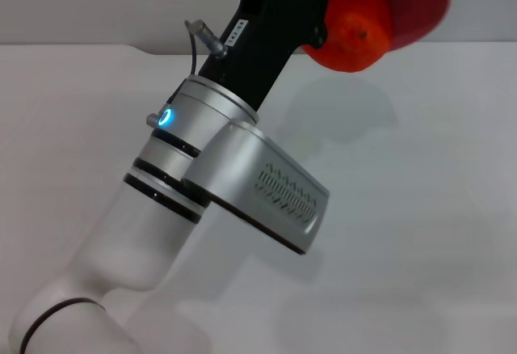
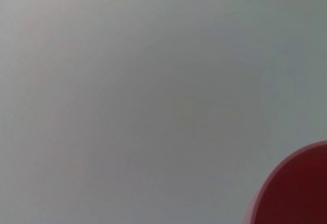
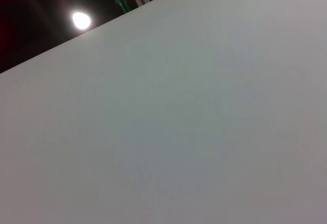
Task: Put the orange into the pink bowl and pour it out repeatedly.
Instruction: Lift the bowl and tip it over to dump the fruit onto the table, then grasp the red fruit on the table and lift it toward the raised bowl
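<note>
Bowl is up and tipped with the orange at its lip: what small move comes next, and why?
Probably tip the pink bowl slightly further with the left arm: the orange hangs at its lower rim, above the white table, seemingly about to drop.

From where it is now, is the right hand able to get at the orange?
Probably not yet. The orange sits at the mouth of the raised, tilted pink bowl, which the left arm holds up. The right hand is out of sight; its wrist view shows a plain white wall and a ceiling lamp.

Plain white wall (image 1: 420, 233) filling the scene, bright ceiling lamp (image 3: 81, 20) against darkness
</note>
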